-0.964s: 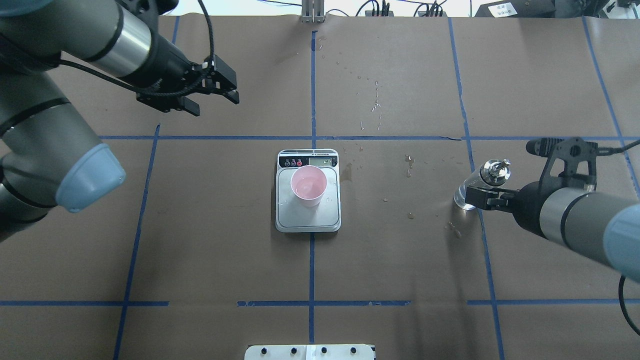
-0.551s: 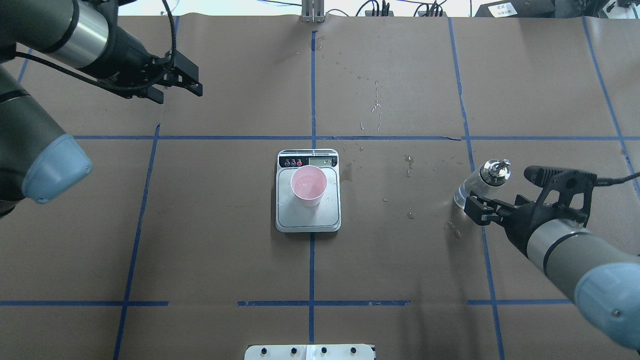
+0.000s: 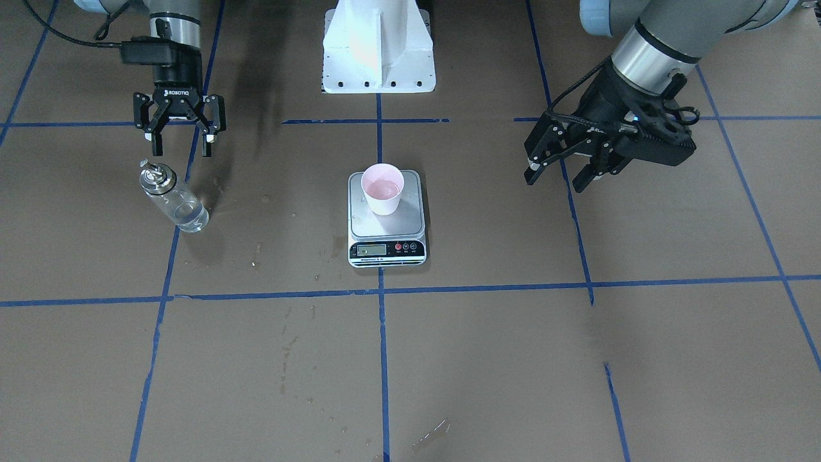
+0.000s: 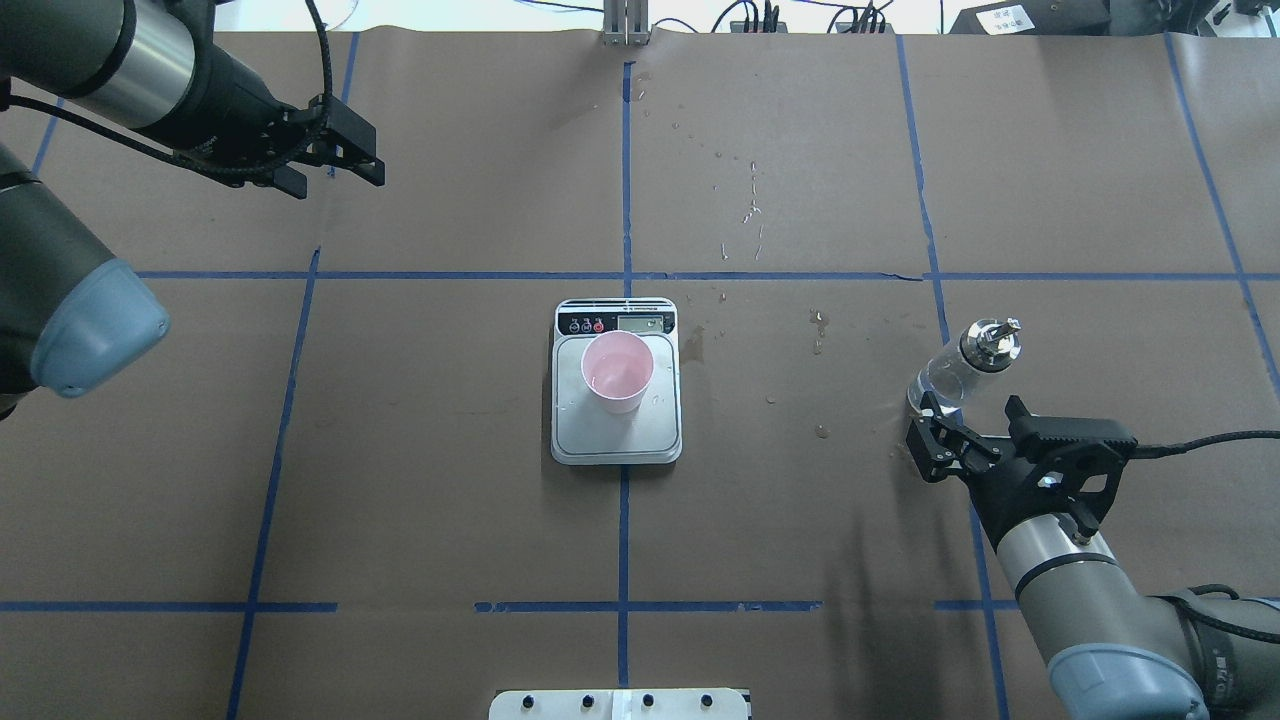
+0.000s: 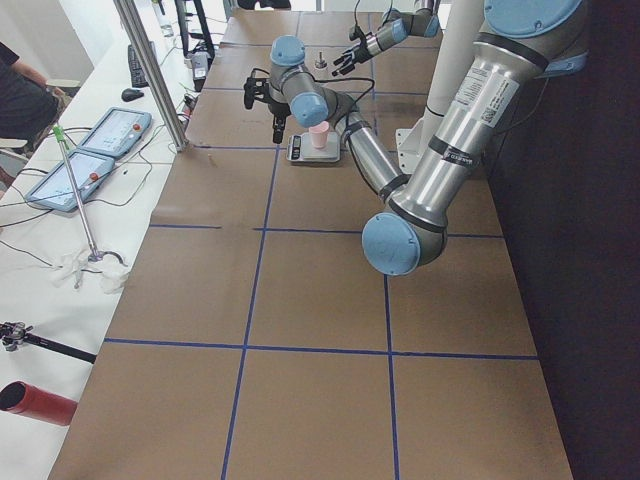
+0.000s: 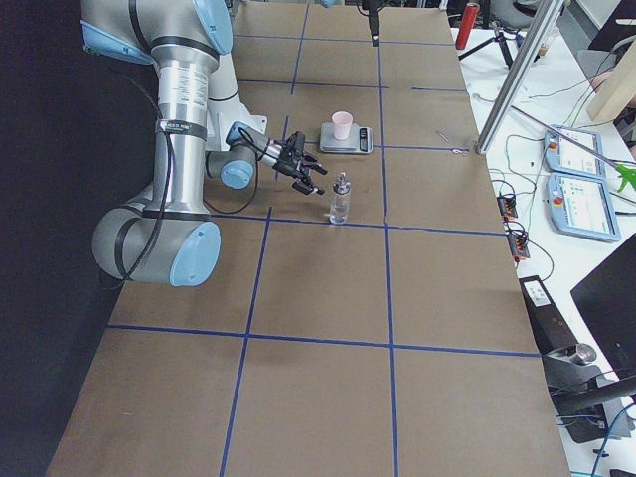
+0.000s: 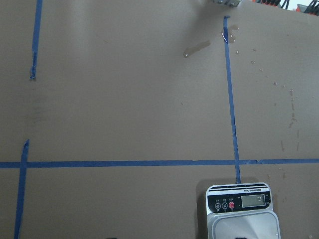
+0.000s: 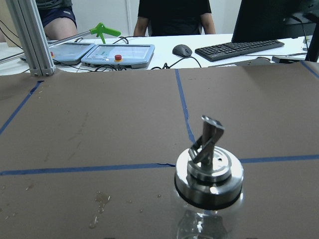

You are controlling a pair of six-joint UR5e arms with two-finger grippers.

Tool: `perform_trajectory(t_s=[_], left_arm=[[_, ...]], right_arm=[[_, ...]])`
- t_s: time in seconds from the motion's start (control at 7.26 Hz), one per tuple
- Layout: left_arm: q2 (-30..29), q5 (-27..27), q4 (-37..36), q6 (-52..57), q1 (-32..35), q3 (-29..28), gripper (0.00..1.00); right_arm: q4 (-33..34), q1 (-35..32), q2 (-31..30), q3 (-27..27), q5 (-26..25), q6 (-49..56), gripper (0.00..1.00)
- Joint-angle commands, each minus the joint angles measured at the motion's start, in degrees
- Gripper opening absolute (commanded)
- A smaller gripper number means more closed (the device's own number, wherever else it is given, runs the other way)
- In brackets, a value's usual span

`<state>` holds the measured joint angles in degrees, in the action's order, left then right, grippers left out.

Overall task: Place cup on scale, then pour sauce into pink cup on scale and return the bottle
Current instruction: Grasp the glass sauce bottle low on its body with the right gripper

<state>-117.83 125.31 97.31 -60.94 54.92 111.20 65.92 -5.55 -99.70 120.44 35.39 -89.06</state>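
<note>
Brown-papered bench (image 3: 513, 353) | pink cup (image 3: 383, 188) on scale (image 3: 388, 224), bench centre | bottle (image 3: 176, 202) upright toward right edge, ungripped | right hand (image 3: 181, 151) spread just beside it | left hand (image 3: 553, 183) spread, well apart | judged: lower right hand to the bottle to grip it

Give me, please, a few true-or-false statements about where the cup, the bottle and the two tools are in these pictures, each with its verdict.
1. The cup stands on the scale. True.
2. The right tool is clamped on the bottle. False: it is open and clear of the bottle, which stands alone on the table.
3. The left tool is open and holds nothing. True.
4. The bottle lies on its side next to the scale. False: it stands upright, well off to the robot's right of the scale.
</note>
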Motion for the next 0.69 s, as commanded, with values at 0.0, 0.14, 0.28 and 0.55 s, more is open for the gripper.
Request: perform_trajectory(t_s=[0.0, 0.14, 0.28, 0.55], left_arm=[[0.1, 0.0, 0.0, 0.0, 0.1, 0.0, 0.83], [0.0, 0.0, 0.1, 0.0, 0.0, 0.0, 0.84], [0.0, 0.0, 0.0, 0.0, 0.0, 0.0, 0.84], [0.0, 0.0, 0.0, 0.0, 0.0, 0.0, 0.84]], right_arm=[[-5.9, 0.3, -0.3, -4.4, -4.0, 3.0, 0.9], [-6.0, 0.6, 0.4, -5.6, -4.0, 3.2, 0.9], [-6.1, 0.6, 0.5, -6.0, -4.0, 3.2, 0.91], [-6.1, 0.7, 1.1, -7.1, -3.8, 3.4, 0.99]])
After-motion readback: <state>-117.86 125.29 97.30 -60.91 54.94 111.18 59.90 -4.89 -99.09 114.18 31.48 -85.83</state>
